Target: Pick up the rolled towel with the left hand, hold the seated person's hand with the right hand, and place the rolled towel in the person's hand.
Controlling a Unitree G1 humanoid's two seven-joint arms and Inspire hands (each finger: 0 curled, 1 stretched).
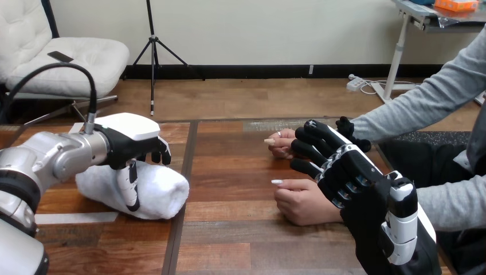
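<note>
Your left hand [136, 144] curls round the towel [165, 193], left on the table [229, 235]. Your right hand [348, 172], fingers loosely straight, overlaps the person's far hand [281, 144], right.

Setting: lab-type test room. Evidence: wooden table [229, 166], black tripod [152, 46], white padded chair [74, 60], white workbench [424, 16], floor power strip [356, 83].
</note>
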